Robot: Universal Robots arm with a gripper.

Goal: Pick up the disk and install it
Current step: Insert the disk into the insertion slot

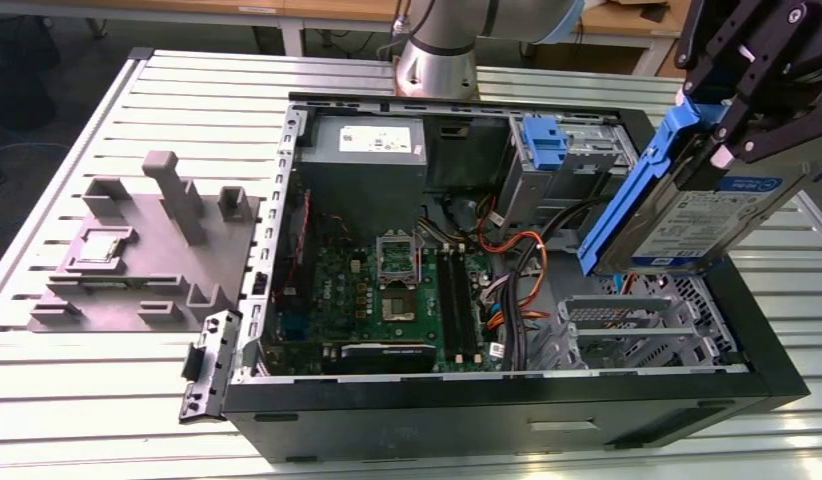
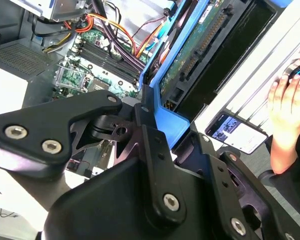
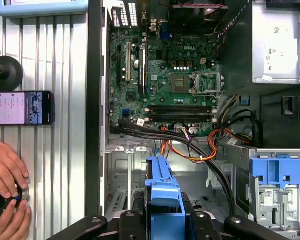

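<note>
The disk (image 1: 691, 225) is hanging tilted in the air over the corner of the open computer case (image 1: 518, 405) at the exterior view's right, its label facing outward. The gripper (image 1: 726, 140) is clamping the upper end of its blue carrier frame. Beneath it a metal drive cage (image 1: 627, 322) is sitting inside the case, beside the motherboard (image 1: 384, 285). A bare blue bracket (image 1: 545, 140) is sitting in a bay farther back. In the first wrist view, a person's hands (image 3: 7, 172) are resting on the slatted table (image 3: 64, 150) near a phone (image 3: 19, 107).
</note>
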